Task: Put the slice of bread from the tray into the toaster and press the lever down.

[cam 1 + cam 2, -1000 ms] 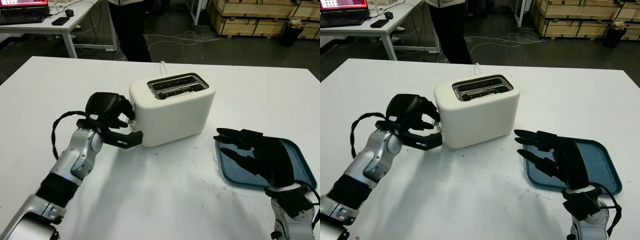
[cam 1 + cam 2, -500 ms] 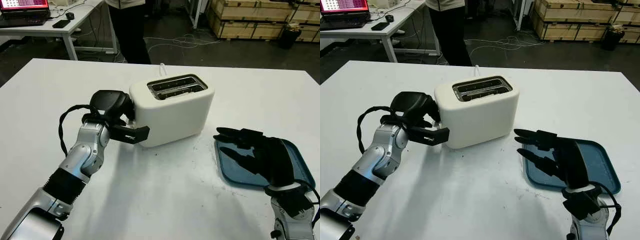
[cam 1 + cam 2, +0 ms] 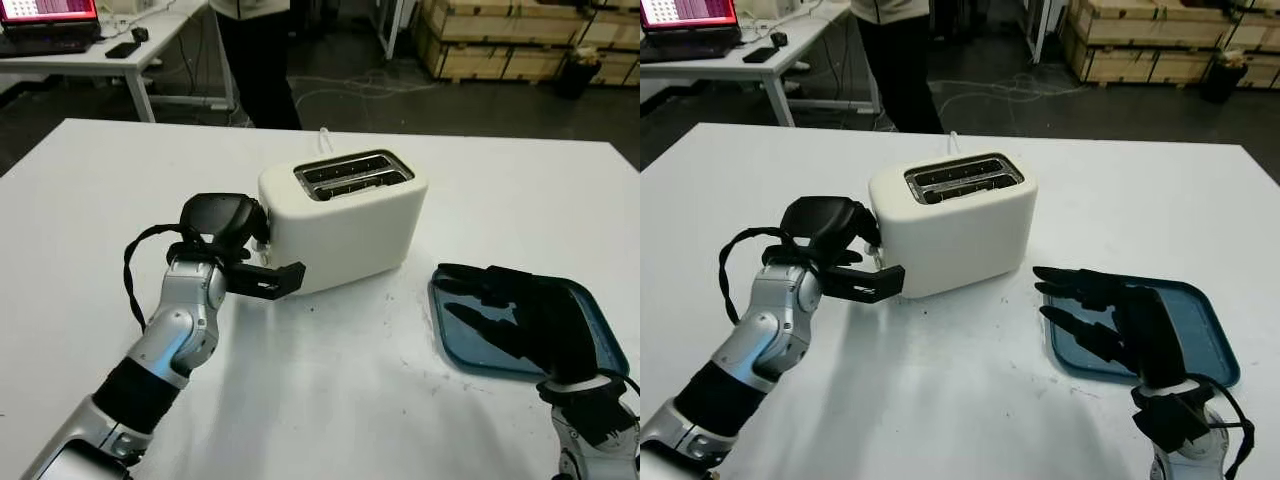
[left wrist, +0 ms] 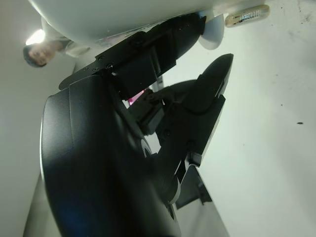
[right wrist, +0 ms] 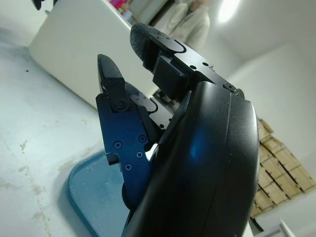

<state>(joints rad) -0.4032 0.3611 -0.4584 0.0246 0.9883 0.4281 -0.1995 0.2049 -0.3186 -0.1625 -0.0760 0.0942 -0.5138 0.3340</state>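
White covers the whole desk [image 3: 330,400], and the cream-white toaster [image 3: 345,225] stands upright near its middle with two dark slots in its top; whether bread sits inside them cannot be told. The left hand [image 3: 235,245] is at the toaster's left end, its black shell pressed close against that end and one of its fingers [image 3: 270,282] reaching out low along the front corner of the toaster, just above the desk. From the left wrist view the left hand's fingers [image 4: 197,103] are at the toaster's left end, close beside the small white lever, but whether they are pinching the lever cannot be told. A black cable [image 3: 140,270] loops out from the left forearm. The right hand [image 3: 510,315] hovers over the blue tray [image 3: 600,335], which lies flat on the desk to the right of the toaster and well apart from it; this hand holds nothing and its fingers [image 3: 1075,300] are stretched out toward the toaster, not curled. The bare part of the tray carries no slice that can be seen. Beyond the desk a person [image 3: 255,50] in dark trousers stands on the floor, a second white table with a laptop [image 3: 45,15] is at the far left, and wooden crates [image 3: 500,35] are stacked at the far right.
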